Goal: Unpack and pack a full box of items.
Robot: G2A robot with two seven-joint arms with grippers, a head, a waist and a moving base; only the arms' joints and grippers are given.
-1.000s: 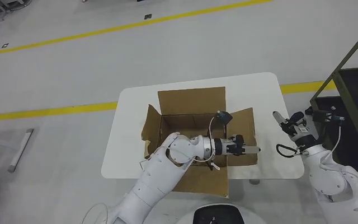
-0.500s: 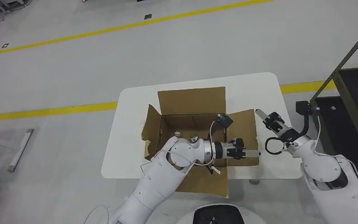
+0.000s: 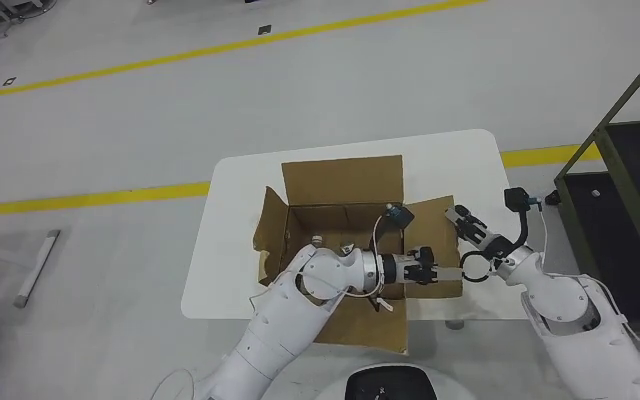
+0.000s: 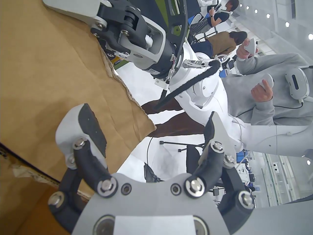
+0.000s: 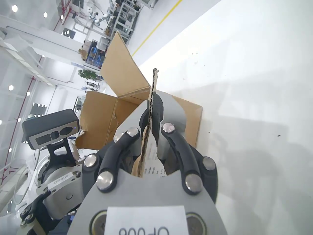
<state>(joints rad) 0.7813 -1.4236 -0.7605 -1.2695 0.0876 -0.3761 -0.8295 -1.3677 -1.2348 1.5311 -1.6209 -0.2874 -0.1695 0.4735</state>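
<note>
Box (image 3: pixel 343 181) is on the white table (image 3: pixel 455 160), opening facing up, all four flaps folded out.

- Room to move: the table has bare surface on the box's left and more on its right. The far flap reaches almost to the far table edge. The near flap (image 3: pixel 362 322) hangs over the near table edge, so there's no margin on that side.
- Orientation: the box walls are roughly square to the table edges. From above the body looks near square, so I can't call a long axis.
- Right flap (image 3: pixel 432 214): its free edge runs near-to-far and both grippers are on it. In the right wrist view it shows edge-on (image 5: pixel 154 79).
- Left arm lies across the open box from the left side. The left gripper (image 3: pixel 452 270) is at the near outer corner of the right flap with its fingers spread apart. In its wrist view that corner sits in the gap between the fingers. One pad (image 4: pixel 91 123) is just beside the cardboard face, but I can't confirm contact.
- Right gripper (image 3: pixel 461 214) comes in from the table's right side and is clamped onto the same flap's outer edge toward the far end, cardboard pinched between both pads.
</note>
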